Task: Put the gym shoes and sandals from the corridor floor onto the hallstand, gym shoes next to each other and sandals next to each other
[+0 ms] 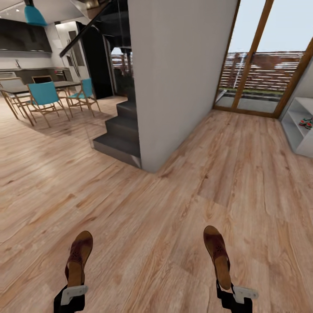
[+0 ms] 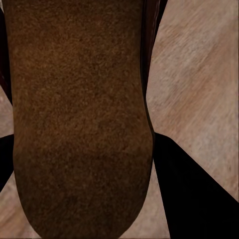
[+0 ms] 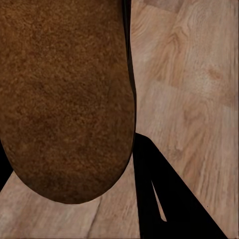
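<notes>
I hold one brown sandal in each hand above the corridor floor (image 1: 174, 195). My left gripper (image 1: 71, 292) is shut on the heel end of the left sandal (image 1: 79, 256), whose suede footbed (image 2: 79, 119) is close in the left wrist view. The right gripper (image 1: 230, 292) is shut on the other sandal (image 1: 217, 254), seen close (image 3: 64, 99) beside a dark finger (image 3: 169, 199). Both sandals point forward. At the far right edge stands the white hallstand (image 1: 295, 134), and the gym shoes (image 1: 306, 123) lie on its shelf as small green and red-marked shapes.
A grey wall block (image 1: 174, 78) juts out ahead with dark stairs (image 1: 119, 130) on its left side. Teal chairs and a dining table (image 1: 43, 98) stand far left. Wood-framed glass doors (image 1: 261, 65) close the corridor's far end. Open floor runs between the wall and the hallstand.
</notes>
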